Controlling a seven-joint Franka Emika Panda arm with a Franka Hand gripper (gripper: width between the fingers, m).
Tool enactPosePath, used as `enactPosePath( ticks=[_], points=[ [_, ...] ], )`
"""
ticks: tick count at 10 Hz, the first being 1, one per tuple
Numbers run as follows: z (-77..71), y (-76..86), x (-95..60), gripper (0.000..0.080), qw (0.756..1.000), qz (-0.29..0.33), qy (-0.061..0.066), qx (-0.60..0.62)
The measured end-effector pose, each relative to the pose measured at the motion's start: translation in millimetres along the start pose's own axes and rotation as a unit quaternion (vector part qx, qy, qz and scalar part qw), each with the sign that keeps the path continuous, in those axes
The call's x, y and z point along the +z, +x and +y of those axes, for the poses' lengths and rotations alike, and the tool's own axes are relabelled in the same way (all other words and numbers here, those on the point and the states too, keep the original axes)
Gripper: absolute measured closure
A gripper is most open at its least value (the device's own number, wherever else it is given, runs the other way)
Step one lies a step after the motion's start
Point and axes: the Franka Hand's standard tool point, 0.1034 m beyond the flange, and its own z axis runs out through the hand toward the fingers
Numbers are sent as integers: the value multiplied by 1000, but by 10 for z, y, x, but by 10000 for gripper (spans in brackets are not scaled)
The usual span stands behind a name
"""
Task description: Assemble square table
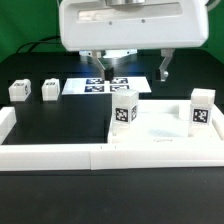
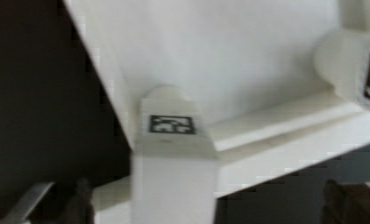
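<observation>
The gripper (image 1: 132, 68) hangs wide open and empty, its fingertips cut off in the wrist view. The tabletop (image 1: 165, 128), at the exterior view's right, carries 2 upright legs (image 1: 124, 108); 2 loose legs (image 1: 20, 90) lie left.

a matt black table (image 1: 60, 125) was seen across most of the exterior view, lit brightly and evenly, with only soft shadows cast on it. a green backdrop (image 1: 22, 20) was seen behind it at the exterior view's left and right; the rest behind was hidden by the robot. a long low white border wall (image 1: 50, 157) was laid along the near edge and up the exterior view's left side. the marker board (image 1: 78, 87) was laid flat towards the far edge.
</observation>
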Motion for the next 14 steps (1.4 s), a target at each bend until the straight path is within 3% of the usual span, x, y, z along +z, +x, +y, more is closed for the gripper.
enactPosePath(
  ticks=[1,6,7,10,14],
  points=[
    [93,13,6,151,1000,10,-2,-29],
    [117,10,19,151,999,10,-4,-39],
    [150,-86,72,151,999,-2,-5,-37],
    [215,-318,375,151,999,-25,-17,-39],
    [358,-376,769,151,998,-11,-39,-37]
  ],
)
